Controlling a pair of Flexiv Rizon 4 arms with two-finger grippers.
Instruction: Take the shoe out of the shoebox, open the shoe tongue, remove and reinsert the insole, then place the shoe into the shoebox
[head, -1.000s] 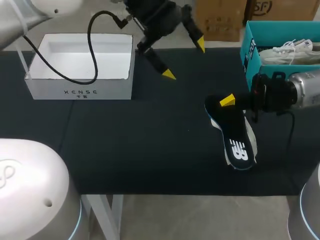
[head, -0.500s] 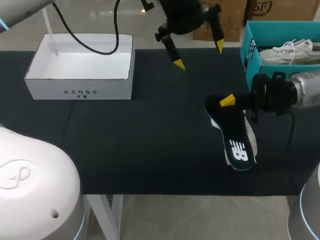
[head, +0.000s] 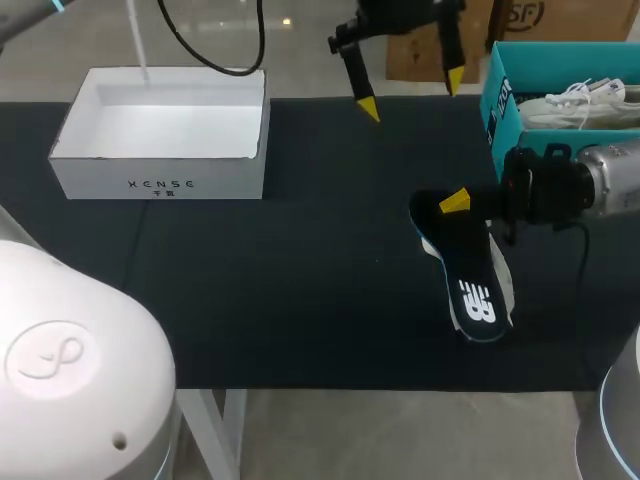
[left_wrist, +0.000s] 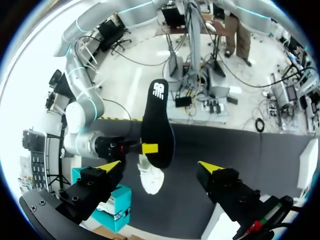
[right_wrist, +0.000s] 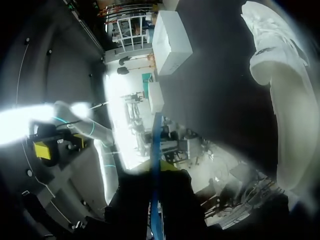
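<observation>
My right gripper (head: 455, 203) is shut on the toe end of a black insole (head: 470, 275) with a white logo, holding it well above the table at the right. A white shoe (head: 506, 282) lies under and beside the insole. The teal shoebox (head: 497, 105) stands at the far right with another white shoe (head: 580, 105) in it. My left gripper (head: 410, 93) hangs open and empty above the table's far edge, left of the shoebox. The left wrist view looks down on the insole (left_wrist: 157, 120), the shoe (left_wrist: 150, 179) and the shoebox (left_wrist: 119, 210). In the right wrist view the insole (right_wrist: 155, 145) runs edge-on between my fingers, with the shoe (right_wrist: 285, 105) beside it.
An open white box (head: 160, 170) stands at the far left of the dark table (head: 300, 290), also seen as the white box (right_wrist: 172, 42). A black cable (head: 215, 65) trails from my left arm above it.
My left arm has swung right and farther back, from beside the white box to near the teal shoebox, its gripper staying open. The right arm and the insole have not moved.
</observation>
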